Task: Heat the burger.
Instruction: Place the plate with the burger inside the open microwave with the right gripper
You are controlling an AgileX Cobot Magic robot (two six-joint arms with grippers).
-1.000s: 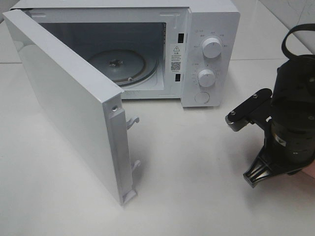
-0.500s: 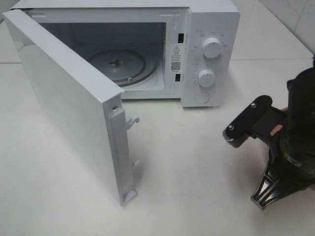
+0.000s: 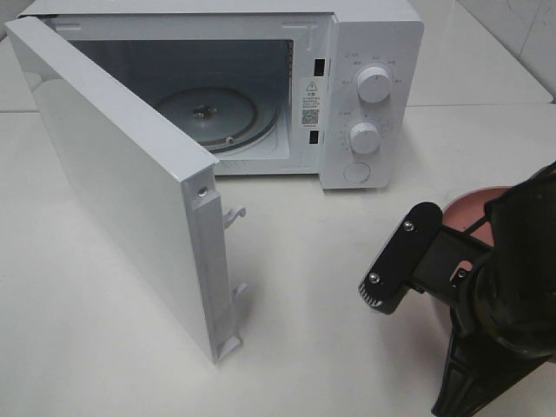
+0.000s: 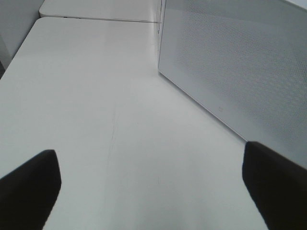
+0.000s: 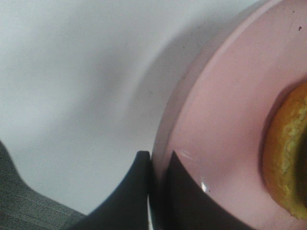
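Observation:
The burger (image 5: 288,148) shows only as a golden-brown edge of bun lying on a pink plate (image 5: 225,124). My right gripper (image 5: 153,160) is shut on that plate's rim, one finger outside it and one inside. From the high camera, the plate (image 3: 473,201) peeks out behind the black right arm (image 3: 504,295) at the lower right, and the burger is hidden. My left gripper (image 4: 153,191) is open over bare table beside the microwave's door, with nothing between its fingers (image 4: 29,187). It is out of the high view.
A white microwave (image 3: 369,52) stands at the back, its door (image 3: 122,191) swung wide toward the front left. A glass turntable (image 3: 208,113) lies inside the cavity. Two knobs (image 3: 373,84) sit on its right panel. White table (image 3: 313,287) lies in front.
The right arm has come toward the front and looms larger in the high view. The pink plate's rim now shows behind it. The microwave and its door have not moved.

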